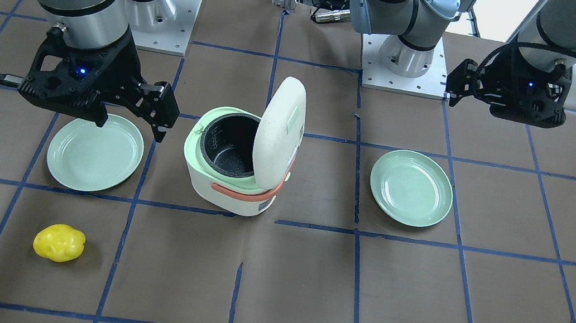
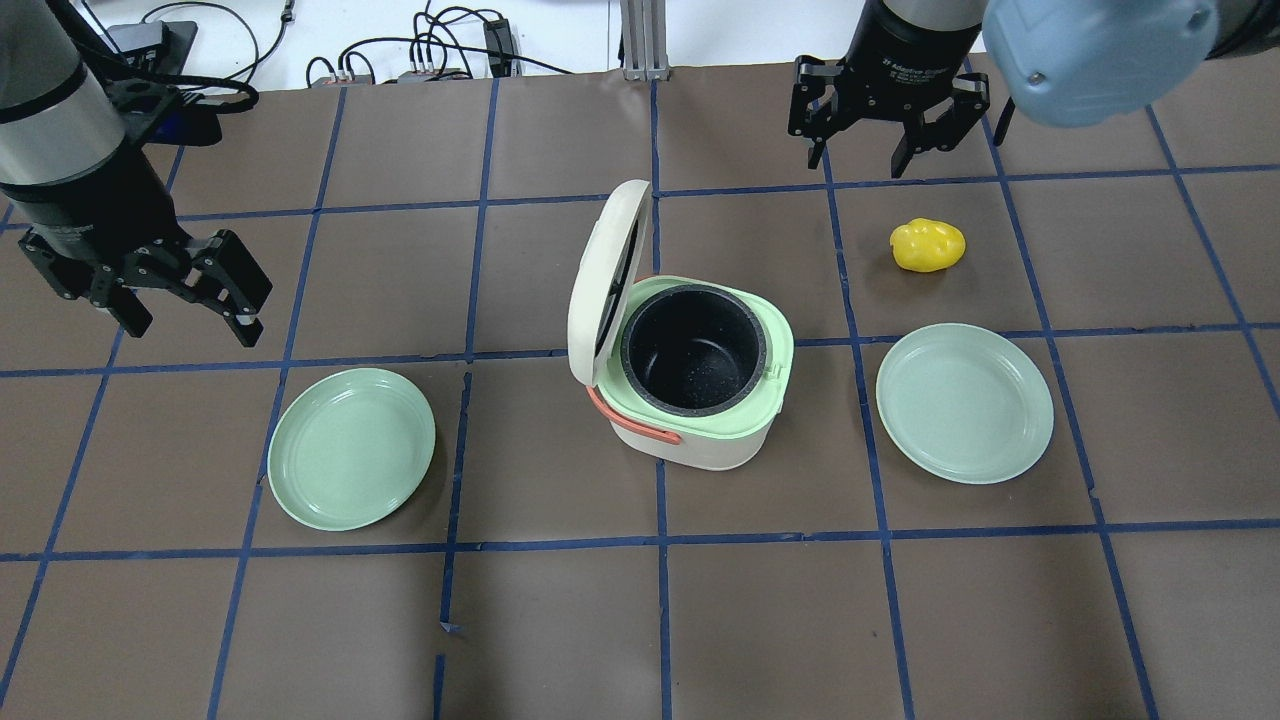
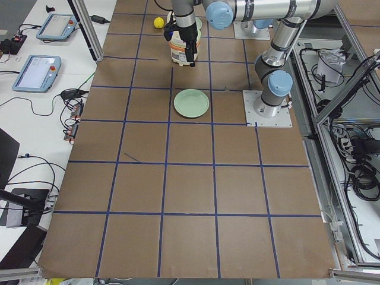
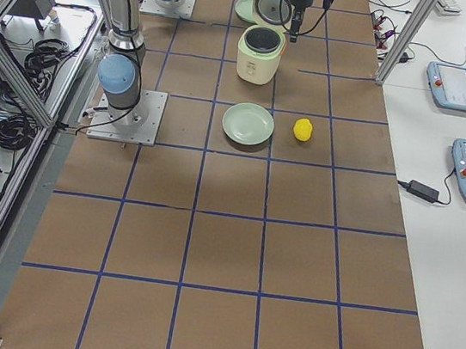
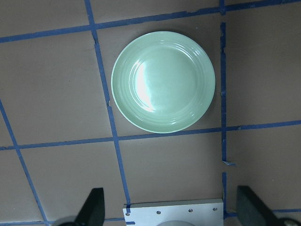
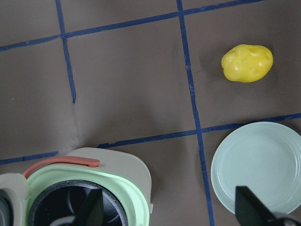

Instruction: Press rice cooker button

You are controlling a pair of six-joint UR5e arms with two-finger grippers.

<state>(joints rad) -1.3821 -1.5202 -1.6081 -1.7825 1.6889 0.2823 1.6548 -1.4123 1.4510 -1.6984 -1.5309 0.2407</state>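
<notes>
Overhead exterior: small white rounded-square rice cooker [image 2: 700,445], lid up; left pincer [image 2: 190,315] and right pincer [image 2: 862,158] gape empty.
Light, rigid plastic probably skids; press downward, bracing its wall.

I'm working in a robotics lab. The worktop [image 3: 190,196] is papered brown and gridded with blue tape [image 2: 662,600]. Teach pendants [image 3: 37,72] lie on a bench at ten o'clock, cable bundles [image 3: 356,160] trail at three o'clock, and a bolted metal base plate [image 3: 249,120] sits at one o'clock.

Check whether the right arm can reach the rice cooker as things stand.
Probably yes: the right gripper hangs open near the rice cooker with nothing between them, and the raised lid stands on the cooker's other side.
</notes>
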